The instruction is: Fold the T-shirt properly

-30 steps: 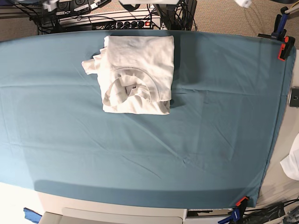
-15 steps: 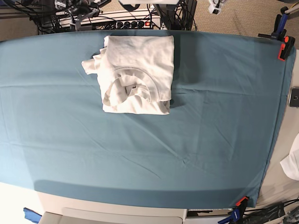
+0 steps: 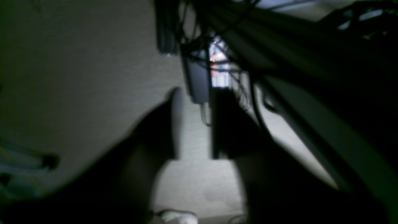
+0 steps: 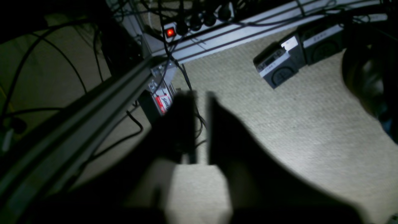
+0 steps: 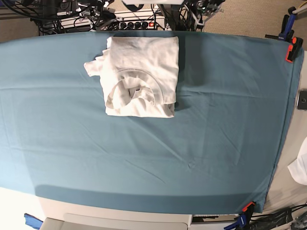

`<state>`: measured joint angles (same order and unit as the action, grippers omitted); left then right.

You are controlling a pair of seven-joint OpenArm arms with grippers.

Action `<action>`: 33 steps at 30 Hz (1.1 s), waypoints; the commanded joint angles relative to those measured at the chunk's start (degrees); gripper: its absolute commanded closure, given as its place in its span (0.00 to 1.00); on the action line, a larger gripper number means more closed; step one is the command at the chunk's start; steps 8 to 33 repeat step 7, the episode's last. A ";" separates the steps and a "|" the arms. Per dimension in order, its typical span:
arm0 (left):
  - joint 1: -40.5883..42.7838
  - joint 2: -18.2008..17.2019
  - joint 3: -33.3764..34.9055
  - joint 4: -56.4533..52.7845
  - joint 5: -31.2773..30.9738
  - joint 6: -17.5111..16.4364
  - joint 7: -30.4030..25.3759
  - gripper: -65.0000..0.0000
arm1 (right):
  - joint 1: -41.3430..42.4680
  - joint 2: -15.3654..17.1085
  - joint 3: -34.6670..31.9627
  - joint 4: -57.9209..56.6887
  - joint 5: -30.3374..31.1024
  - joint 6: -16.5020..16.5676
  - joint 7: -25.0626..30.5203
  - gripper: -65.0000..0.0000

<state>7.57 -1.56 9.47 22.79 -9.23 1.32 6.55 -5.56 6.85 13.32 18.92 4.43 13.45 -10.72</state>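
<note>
T-shirt (image 5: 139,76) sits folded at 12 o'clock on the worktop (image 5: 144,158), long axis 12–6. Left pincer (image 3: 194,124) nearly clenched, right pincer (image 4: 200,127) nearly clenched, both empty, beyond the far edge.

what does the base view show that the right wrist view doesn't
Only base: the folded T-shirt lying on the teal cover, with clamps at the cover's edge. Only right wrist: the right gripper, nearly shut and empty, over carpet, and two grey boxes. Both: the power strip with its red light, amid cables.
</note>
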 commanded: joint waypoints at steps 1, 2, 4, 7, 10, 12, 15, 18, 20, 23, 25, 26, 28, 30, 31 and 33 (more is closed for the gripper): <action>0.09 0.92 0.15 -0.09 -0.17 0.07 0.92 0.99 | 0.02 0.50 0.07 0.15 0.22 -0.07 -0.26 1.00; -0.13 1.46 0.15 -0.09 -0.13 0.33 1.33 1.00 | 0.02 0.48 0.07 0.15 0.20 -0.09 -0.28 1.00; -0.28 1.73 0.15 -0.07 -0.15 0.39 1.22 1.00 | 0.02 0.50 0.07 0.15 0.22 -0.09 -0.22 1.00; -0.72 1.73 0.15 -0.02 -0.17 0.37 -0.09 1.00 | 0.04 0.46 0.07 0.22 0.22 -0.09 -0.13 1.00; -0.72 1.73 0.15 -0.02 -0.17 0.37 -0.09 1.00 | 0.04 0.46 0.07 0.22 0.22 -0.09 -0.13 1.00; -0.72 1.73 0.15 -0.02 -0.17 0.37 -0.09 1.00 | 0.04 0.46 0.07 0.22 0.22 -0.09 -0.13 1.00; -0.72 1.73 0.15 -0.02 -0.17 0.37 -0.09 1.00 | 0.04 0.46 0.07 0.22 0.22 -0.09 -0.13 1.00; -0.72 1.73 0.15 -0.02 -0.17 0.37 -0.09 1.00 | 0.04 0.46 0.07 0.22 0.22 -0.09 -0.13 1.00; -0.72 1.73 0.15 -0.02 -0.17 0.37 -0.09 1.00 | 0.04 0.46 0.07 0.22 0.22 -0.09 -0.13 1.00; -0.72 1.73 0.15 -0.02 -0.17 0.37 -0.09 1.00 | 0.04 0.46 0.07 0.22 0.22 -0.09 -0.13 1.00; -0.72 1.73 0.15 -0.02 -0.17 0.37 -0.09 1.00 | 0.04 0.46 0.07 0.22 0.22 -0.09 -0.13 1.00; -0.72 1.73 0.15 -0.02 -0.17 0.37 -0.09 1.00 | 0.04 0.46 0.07 0.22 0.22 -0.09 -0.13 1.00; -0.72 1.73 0.15 -0.02 -0.17 0.37 -0.09 1.00 | 0.04 0.46 0.07 0.22 0.22 -0.09 -0.13 1.00; -0.72 1.73 0.15 -0.02 -0.17 0.37 -0.09 1.00 | 0.04 0.46 0.07 0.22 0.22 -0.09 -0.13 1.00; -0.72 1.73 0.15 -0.02 -0.17 0.37 -0.09 1.00 | 0.04 0.46 0.07 0.22 0.22 -0.09 -0.13 1.00; -0.72 1.73 0.15 -0.02 -0.17 0.37 -0.09 1.00 | 0.04 0.46 0.07 0.22 0.22 -0.09 -0.13 1.00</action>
